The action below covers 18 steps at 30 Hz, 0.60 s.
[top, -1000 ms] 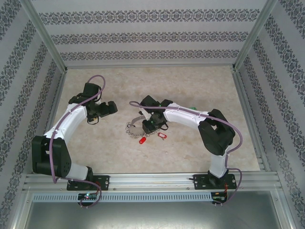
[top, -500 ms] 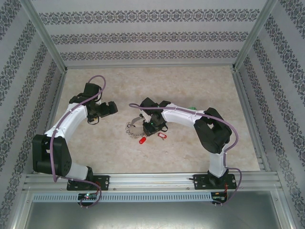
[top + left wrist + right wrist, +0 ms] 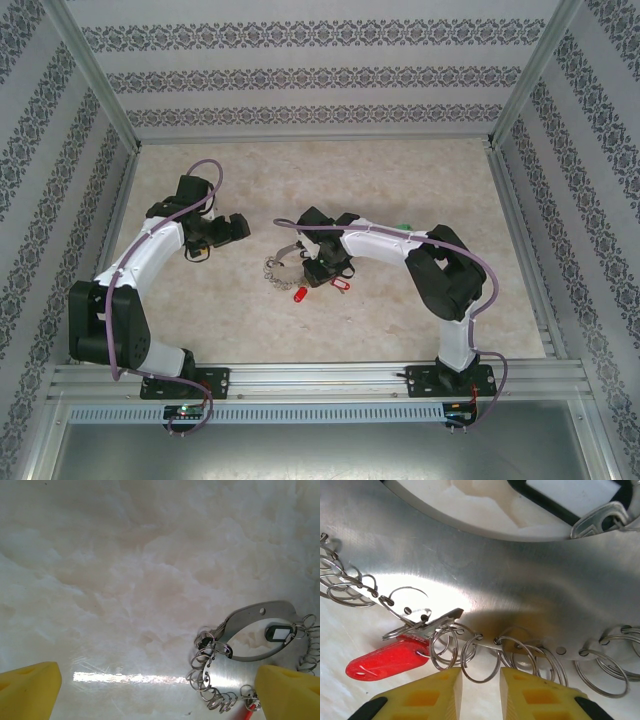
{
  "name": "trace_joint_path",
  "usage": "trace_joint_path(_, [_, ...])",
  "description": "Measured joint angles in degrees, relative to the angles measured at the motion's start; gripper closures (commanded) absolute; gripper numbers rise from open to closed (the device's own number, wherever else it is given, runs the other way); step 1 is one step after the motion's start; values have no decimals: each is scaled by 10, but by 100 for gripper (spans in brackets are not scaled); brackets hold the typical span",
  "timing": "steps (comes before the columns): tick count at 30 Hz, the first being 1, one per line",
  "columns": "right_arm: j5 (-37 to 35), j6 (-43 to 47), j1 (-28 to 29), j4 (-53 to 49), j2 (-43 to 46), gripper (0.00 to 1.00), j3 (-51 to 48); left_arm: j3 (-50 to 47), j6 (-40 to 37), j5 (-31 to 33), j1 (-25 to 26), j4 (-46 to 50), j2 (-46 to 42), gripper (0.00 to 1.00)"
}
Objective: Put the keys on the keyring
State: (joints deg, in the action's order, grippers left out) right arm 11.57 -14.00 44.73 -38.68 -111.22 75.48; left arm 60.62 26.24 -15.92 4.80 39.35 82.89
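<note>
The keyring (image 3: 279, 266) is a silvery oval plate fringed with small wire links, lying mid-table. My right gripper (image 3: 309, 270) is down on its near edge. In the right wrist view its yellow fingertips (image 3: 481, 676) stand close together with nothing pinched between them. One red key (image 3: 387, 658) lies just left of the fingers, by the fringe, with a small ring at its end. The red keys (image 3: 298, 294) (image 3: 341, 284) lie on the table beside the ring. My left gripper (image 3: 231, 227) hangs open left of the keyring (image 3: 260, 641), with nothing between its fingers (image 3: 30, 690).
A black-framed white label tag (image 3: 567, 494) and a silver metal key (image 3: 597, 519) lie inside the oval. Patterned walls and metal rails (image 3: 120, 190) enclose the marbled tabletop. A small green thing (image 3: 404, 227) peeks out behind the right arm.
My right gripper has moved slightly down over the keyring's near edge. The left arm has barely moved.
</note>
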Motion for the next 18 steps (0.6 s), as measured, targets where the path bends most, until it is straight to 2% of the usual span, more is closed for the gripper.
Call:
trace_joint_path(10, [-14,-2,0,1,-7,74,11,0,0,-11,0,0,4,0])
trace_joint_path(18, [-45,-7,0,1,-10,83,15,0,0,-20,0,-3,13,0])
